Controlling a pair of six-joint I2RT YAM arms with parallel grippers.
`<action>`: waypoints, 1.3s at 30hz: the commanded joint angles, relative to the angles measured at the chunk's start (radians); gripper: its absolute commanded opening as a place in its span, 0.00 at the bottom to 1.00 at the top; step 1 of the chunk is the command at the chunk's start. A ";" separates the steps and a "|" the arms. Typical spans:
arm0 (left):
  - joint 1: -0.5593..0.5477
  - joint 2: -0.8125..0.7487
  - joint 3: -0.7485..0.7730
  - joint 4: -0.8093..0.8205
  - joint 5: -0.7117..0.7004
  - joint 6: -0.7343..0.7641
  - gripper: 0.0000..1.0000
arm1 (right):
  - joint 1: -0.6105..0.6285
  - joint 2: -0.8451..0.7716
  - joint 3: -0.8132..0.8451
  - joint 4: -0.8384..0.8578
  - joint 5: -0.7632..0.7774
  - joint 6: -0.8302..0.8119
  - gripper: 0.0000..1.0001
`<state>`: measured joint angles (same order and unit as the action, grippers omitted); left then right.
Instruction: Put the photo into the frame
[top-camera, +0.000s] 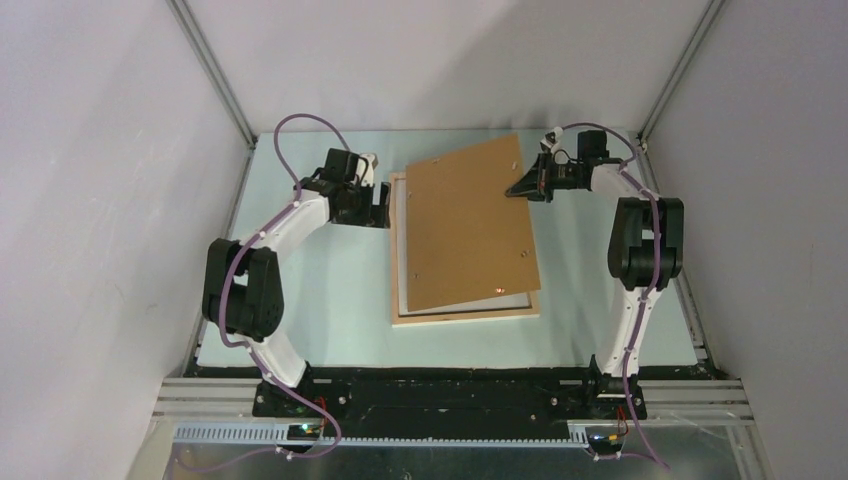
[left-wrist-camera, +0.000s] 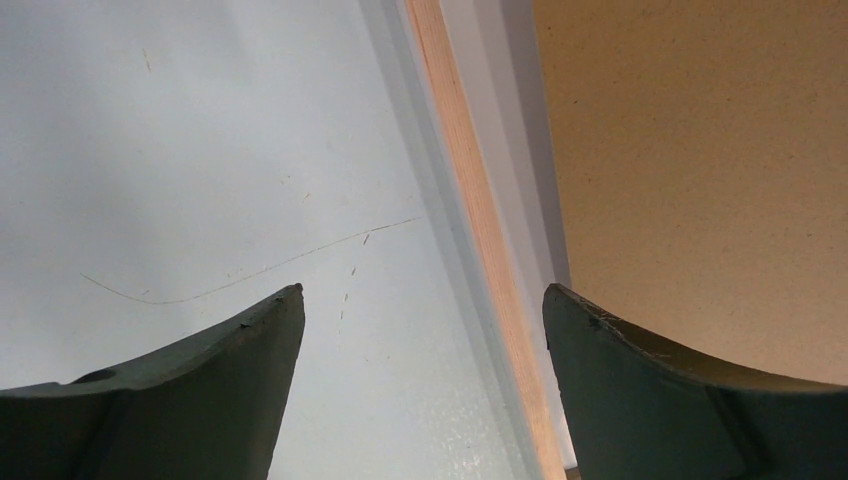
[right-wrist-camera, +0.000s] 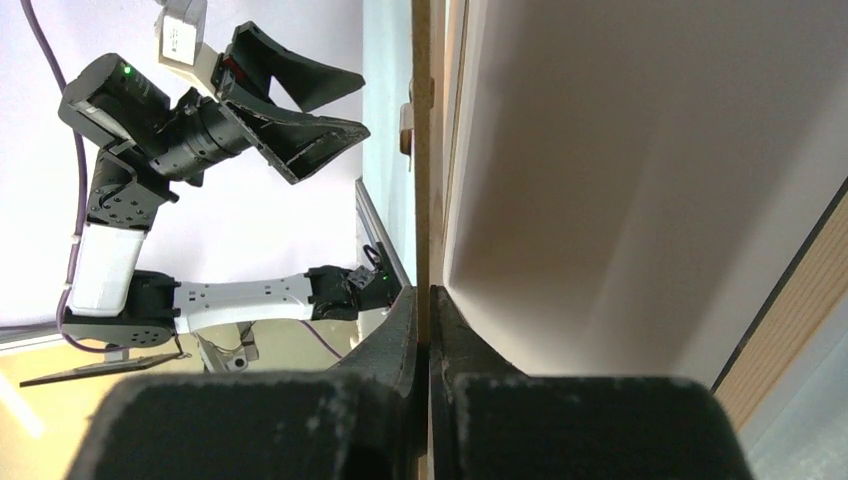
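Right gripper (right-wrist-camera: 424, 300) pinches backing board (top-camera: 465, 225) edge, tilted above frame (top-camera: 465, 317).

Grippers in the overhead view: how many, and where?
2. The left gripper is open at the frame, on its left rail; the right gripper pinches the brown backing board at its far right edge.

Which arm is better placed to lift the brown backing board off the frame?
Right. The right pincer is shut on the backing board; the left pincer hangs open over the frame, holding nothing.
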<state>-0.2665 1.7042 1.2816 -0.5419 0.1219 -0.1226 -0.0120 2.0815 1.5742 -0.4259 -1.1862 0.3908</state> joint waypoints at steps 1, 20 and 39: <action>0.013 -0.024 0.031 0.009 -0.015 0.010 0.93 | 0.010 0.011 0.056 -0.017 -0.111 0.016 0.00; 0.019 -0.029 0.023 0.008 -0.003 0.005 0.92 | 0.052 0.071 0.055 0.069 -0.134 0.095 0.00; 0.023 -0.021 0.026 0.009 0.018 0.000 0.92 | 0.040 0.075 0.017 0.114 -0.132 0.118 0.00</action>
<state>-0.2520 1.7042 1.2816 -0.5423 0.1196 -0.1234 0.0360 2.1677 1.5826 -0.3565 -1.2304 0.4541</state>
